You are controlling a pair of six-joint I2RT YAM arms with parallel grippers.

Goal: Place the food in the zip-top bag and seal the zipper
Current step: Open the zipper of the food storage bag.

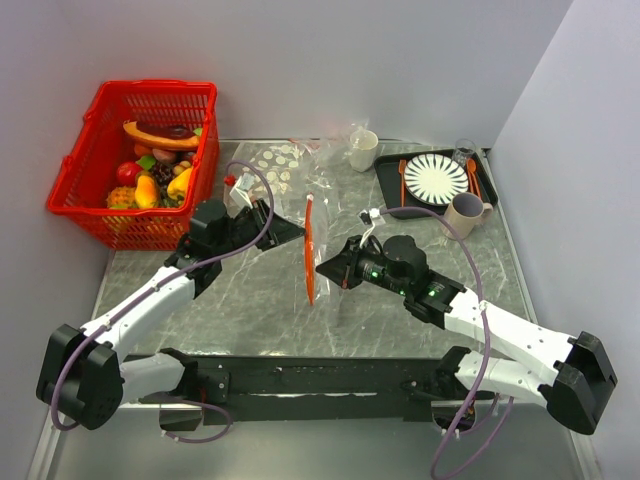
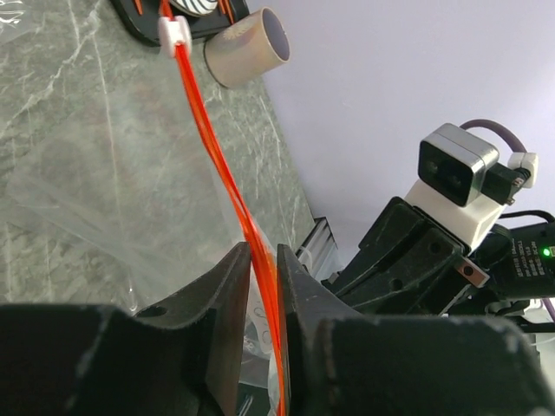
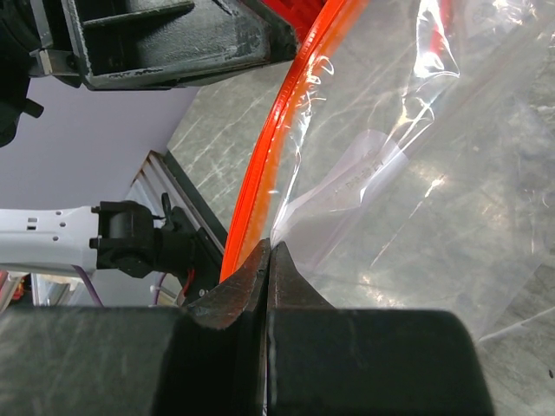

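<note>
Left hand (image 2: 263, 253): the jaws stand a narrow gap apart, one on each side of the zipper (image 2: 208, 130). Contact with the strip cannot be confirmed, so it cannot be told whether the hand is grasping.
Right hand (image 3: 267, 253): clenched, with the jaws pressed flat together on the edge of the zip-top bag (image 3: 408, 173), directly beside the zipper and nearer its near end than the left hand.
Zipper: an orange-red strip, raised off the bench (image 1: 250, 310) and running almost straight away from the arms.
Slider (image 2: 173, 33): white, seated at the zipper's far end.
Zip-top bag: clear film falling from the zipper onto the bench. No food is visible inside it.
Food (image 1: 150, 180): piled in the red basket (image 1: 70, 190), well to the far left of the zipper.
Reason for hold (judgement): one hand anchors the bag edge while the other closes in from the opposite side of the zipper. This keeps the strip taut and lifted so the mouth can be worked.
Task status (judgement): early. Filling and sealing are not yet done.
Risk (judgement): the thin film may slip from the clenched hand when the strip is pulled.
</note>
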